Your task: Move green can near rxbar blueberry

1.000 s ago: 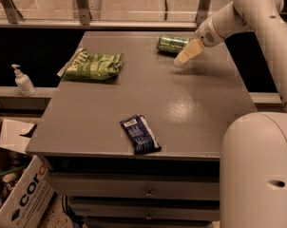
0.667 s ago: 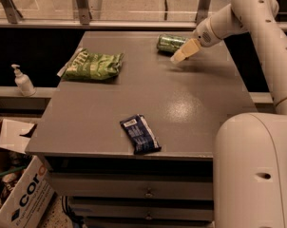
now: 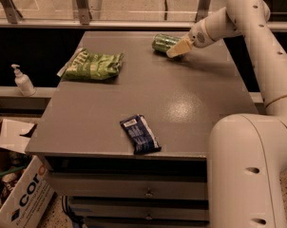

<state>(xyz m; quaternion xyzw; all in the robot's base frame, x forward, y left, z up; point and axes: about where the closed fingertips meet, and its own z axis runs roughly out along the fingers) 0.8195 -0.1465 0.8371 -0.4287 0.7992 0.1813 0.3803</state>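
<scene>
The green can (image 3: pixel 163 42) lies on its side at the far right of the grey table (image 3: pixel 191 94). My gripper (image 3: pixel 177 49) reaches down from the right and its pale fingers (image 3: pixel 181 46) are right against the can's right end, partly covering it. The rxbar blueberry (image 3: pixel 139 133), a dark blue flat wrapper with a white label at its far end, lies near the table's front edge, well away from the can.
A green chip bag (image 3: pixel 93 66) lies at the table's left. A white pump bottle (image 3: pixel 23 80) stands on a ledge to the left. A cardboard box (image 3: pixel 17 194) sits on the floor at lower left. My arm's white body (image 3: pixel 243 170) fills the lower right.
My gripper has moved a little left and up toward the can, from just beside it to against its right end. The can has shifted a little left; the bar and bag have not moved.
</scene>
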